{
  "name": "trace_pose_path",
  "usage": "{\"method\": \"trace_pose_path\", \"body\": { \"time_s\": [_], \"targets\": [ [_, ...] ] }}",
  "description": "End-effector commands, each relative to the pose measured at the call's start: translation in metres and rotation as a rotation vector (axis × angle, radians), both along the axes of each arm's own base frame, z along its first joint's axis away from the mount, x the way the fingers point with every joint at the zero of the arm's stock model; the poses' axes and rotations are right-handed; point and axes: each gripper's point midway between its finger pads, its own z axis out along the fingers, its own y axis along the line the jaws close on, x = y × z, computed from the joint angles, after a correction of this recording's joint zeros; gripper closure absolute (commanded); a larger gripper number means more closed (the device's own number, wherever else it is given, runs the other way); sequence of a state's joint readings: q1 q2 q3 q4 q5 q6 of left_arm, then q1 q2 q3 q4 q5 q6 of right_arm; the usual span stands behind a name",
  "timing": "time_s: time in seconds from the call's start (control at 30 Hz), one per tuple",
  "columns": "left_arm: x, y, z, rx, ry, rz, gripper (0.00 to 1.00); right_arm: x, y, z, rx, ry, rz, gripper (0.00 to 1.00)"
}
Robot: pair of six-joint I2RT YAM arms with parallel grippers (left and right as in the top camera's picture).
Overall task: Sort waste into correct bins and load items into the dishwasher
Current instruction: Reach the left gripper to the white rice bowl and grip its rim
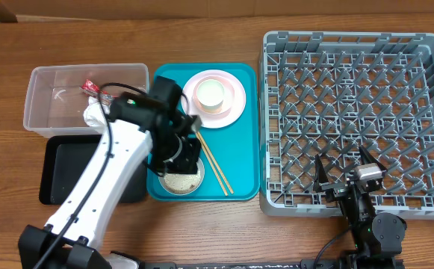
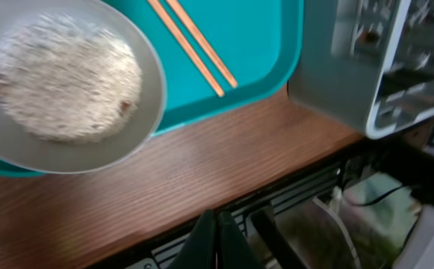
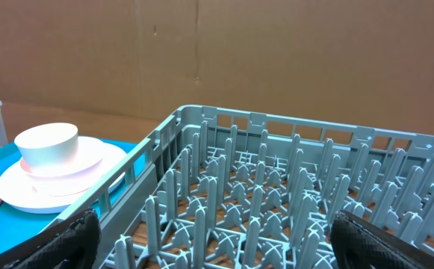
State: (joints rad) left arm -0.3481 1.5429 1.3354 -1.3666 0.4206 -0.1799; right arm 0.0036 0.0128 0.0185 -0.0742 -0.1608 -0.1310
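Teal tray (image 1: 240, 146) with rice bowl (image 2: 67, 82), left tool (image 2: 217, 233) clenched, right tool (image 1: 343, 173) released over rack (image 1: 351, 90).

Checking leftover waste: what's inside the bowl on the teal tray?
A mound of white rice; the bowl is bare around it. Anything beneath the rice is covered.

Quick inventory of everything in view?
clear tub: 1, transparent, far left
snack wrapper: 1, red, in clear tub
napkin: 1, white, clear tub's corner
black tray: 1, black, beside clear tub
teal tray: 1, teal, centre
plates: 2, white and pink, stacked on teal tray
cup: 1, white, on plate
bowl: 1, white, holds rice, teal tray
chopsticks: 2, wooden, teal tray
dish rack: 1, grey, right
left gripper: shut, by bowl
right gripper: open, at dish rack
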Motion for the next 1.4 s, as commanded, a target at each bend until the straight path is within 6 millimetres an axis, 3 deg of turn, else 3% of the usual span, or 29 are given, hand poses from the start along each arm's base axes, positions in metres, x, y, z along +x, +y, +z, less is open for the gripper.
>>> {"method": "trace_pose_path", "body": {
  "time_s": [0.0,0.13,0.53,0.83,1.07,1.23,1.37],
  "targets": [
    [-0.015,-0.023,-0.013,-0.007,0.020,-0.060,0.96,0.000,0.003,-0.002,0.000,-0.004,0.013,0.00],
    [-0.020,-0.042,-0.017,0.004,-0.012,-0.098,0.96,0.000,0.003,-0.002,0.000,-0.005,0.013,0.00],
    [-0.019,-0.055,-0.029,0.262,-0.192,-0.045,0.96,0.000,0.003,-0.002,0.000,-0.005,0.013,0.00],
    [-0.017,-0.076,-0.027,0.277,-0.324,-0.100,0.96,0.000,0.003,-0.002,0.000,-0.005,0.013,0.00],
    [0.001,-0.053,-0.030,0.410,-0.420,-0.035,0.96,0.000,0.003,-0.002,0.000,-0.005,0.013,0.00],
    [0.000,-0.037,-0.044,0.481,-0.421,0.038,0.88,0.000,0.003,-0.002,0.000,-0.005,0.013,0.00],
    [-0.002,-0.025,-0.062,0.526,-0.425,0.068,0.76,0.000,0.003,-0.002,0.000,-0.005,0.013,0.00]
  ]
}}
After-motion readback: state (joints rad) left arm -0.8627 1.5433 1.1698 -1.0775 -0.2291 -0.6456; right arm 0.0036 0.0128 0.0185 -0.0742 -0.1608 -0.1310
